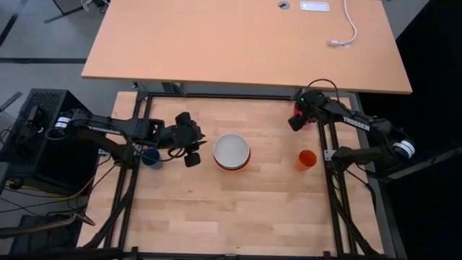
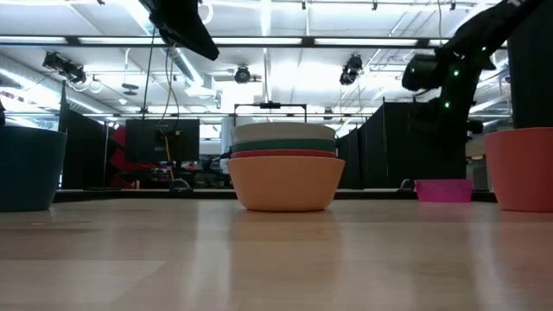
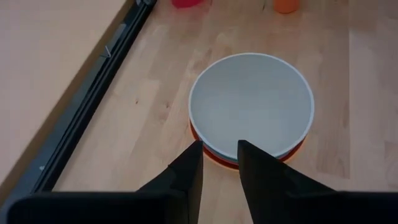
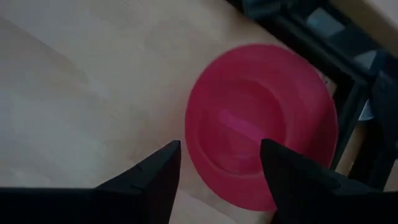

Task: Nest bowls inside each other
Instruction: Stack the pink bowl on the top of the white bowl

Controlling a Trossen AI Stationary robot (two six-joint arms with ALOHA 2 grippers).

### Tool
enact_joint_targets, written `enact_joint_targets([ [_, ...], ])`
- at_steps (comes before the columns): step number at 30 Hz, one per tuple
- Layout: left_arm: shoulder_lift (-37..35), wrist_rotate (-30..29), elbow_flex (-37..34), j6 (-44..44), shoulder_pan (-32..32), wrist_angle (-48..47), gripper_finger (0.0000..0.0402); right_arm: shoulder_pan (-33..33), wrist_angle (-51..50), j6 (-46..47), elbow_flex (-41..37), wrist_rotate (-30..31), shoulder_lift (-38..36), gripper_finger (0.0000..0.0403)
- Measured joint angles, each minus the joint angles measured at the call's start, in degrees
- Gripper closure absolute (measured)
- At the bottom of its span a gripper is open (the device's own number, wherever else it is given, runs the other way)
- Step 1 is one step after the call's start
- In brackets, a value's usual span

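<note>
Four bowls sit nested at the table's middle (image 1: 232,152): orange at the bottom, then red, teal and white on top (image 2: 285,168). The white bowl's inside shows in the middle of the left wrist view (image 3: 251,102). My left gripper (image 1: 190,144) hangs high to the left of the stack, open by a narrow gap with nothing in it (image 3: 221,163). A small magenta bowl (image 4: 261,137) stands on its base on the table at the far right (image 2: 443,190). My right gripper (image 4: 221,155) hovers above it (image 1: 296,121), part open and clear of it.
A dark blue cup (image 1: 151,157) stands below my left arm, and an orange cup (image 1: 307,159) stands right of the stack. Black frame rails (image 3: 93,93) run along the table's left, right and far edges. Bare wood lies near the front edge.
</note>
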Motion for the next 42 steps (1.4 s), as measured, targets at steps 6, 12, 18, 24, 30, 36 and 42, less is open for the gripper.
enact_joint_targets([
  [6, 0.02, 0.0, 0.0, 0.0, -0.02, 0.02, 0.0319, -0.32, 2.68, -0.24, 0.0, -2.04, 2.58, 0.019],
  [12, 0.04, 0.0, 0.0, -0.46, -0.02, -0.01, 0.0317, -0.32, 4.62, -0.21, 0.0, -4.04, 5.21, 0.0198],
  [18, 0.04, 0.0, 0.0, -0.73, -0.02, -0.01, 0.0312, -0.32, 5.6, -0.2, 0.0, -4.55, 8.21, 0.0205],
  [24, 0.04, 0.0, 0.0, -1.0, -0.02, -0.02, 0.0307, -0.32, 6.55, -0.2, 0.0, -5.03, 11.19, 0.0212],
  [30, 0.04, 0.0, 0.0, -1.04, -0.02, -0.02, 0.0313, -0.32, 8.47, -0.65, 0.0, -4.99, 12.39, 0.0254],
  [36, 0.04, 0.0, 0.0, -1.05, -0.02, -0.02, 0.032, -0.32, 8.81, -1.33, 0.0, -5.0, 12.39, 0.0371],
  [42, 0.04, -0.03, 0.0, -0.27, -0.02, 0.41, 0.0322, 1.42, 8.77, -1.16, 0.0, -5.0, 10.94, 0.0395],
])
